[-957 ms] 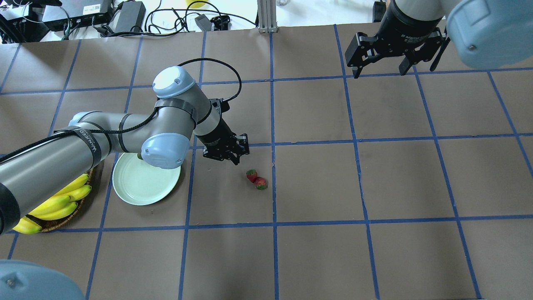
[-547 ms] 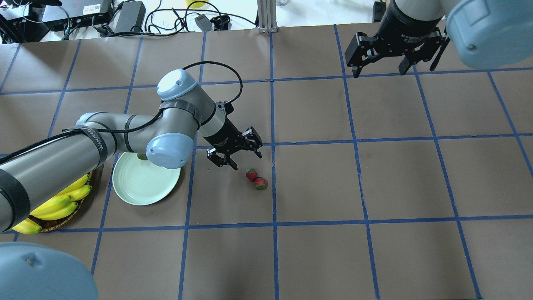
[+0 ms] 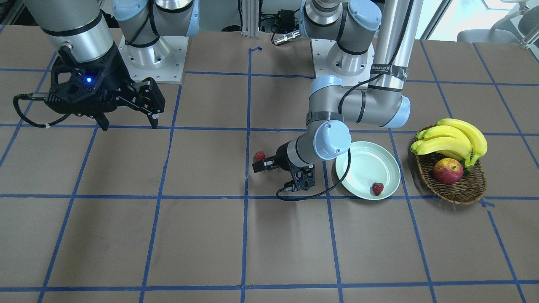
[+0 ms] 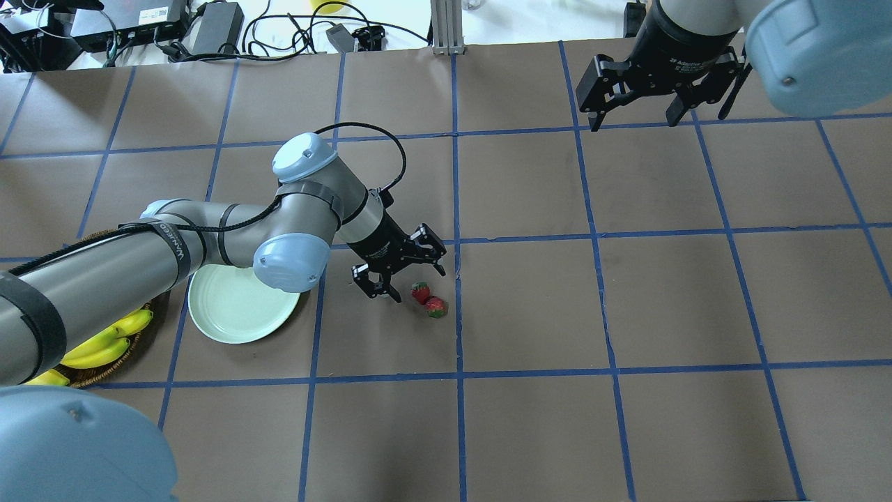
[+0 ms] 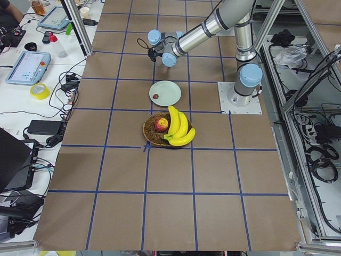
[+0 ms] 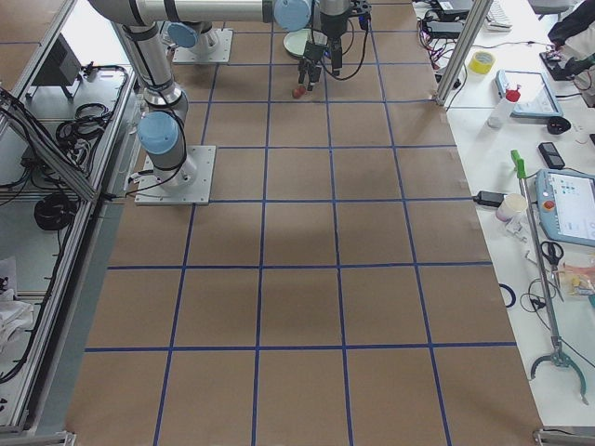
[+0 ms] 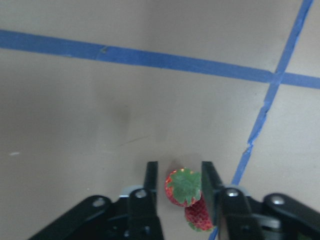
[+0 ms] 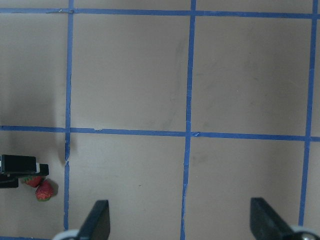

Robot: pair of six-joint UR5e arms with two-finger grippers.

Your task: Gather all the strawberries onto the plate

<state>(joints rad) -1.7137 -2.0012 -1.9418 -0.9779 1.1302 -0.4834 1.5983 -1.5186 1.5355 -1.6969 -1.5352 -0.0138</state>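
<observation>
Two strawberries lie touching on the table, one [image 4: 420,292] beside the other [image 4: 437,307]. My left gripper [image 4: 418,283] is open right at the nearer one. In the left wrist view this strawberry [image 7: 183,187] sits between the two fingers [image 7: 151,176], with the second strawberry [image 7: 197,216] just behind it. A third strawberry [image 3: 377,188] lies in the pale mint-green plate [image 3: 367,162]; in the overhead view my left arm hides it and part of the plate [image 4: 233,315]. My right gripper [image 4: 635,115] is open and empty, high over the far right of the table.
A wicker basket [image 3: 461,190] with bananas [image 3: 451,138] and a red-yellow apple [image 3: 447,171] stands beside the plate, away from the strawberries. Blue tape lines grid the brown table. Cables and boxes lie beyond its far edge.
My left gripper has moved from beside the plate rightward to the two strawberries, turned, and its fingers now stand wider apart on either side of the nearer one. The right arm has stayed still.
</observation>
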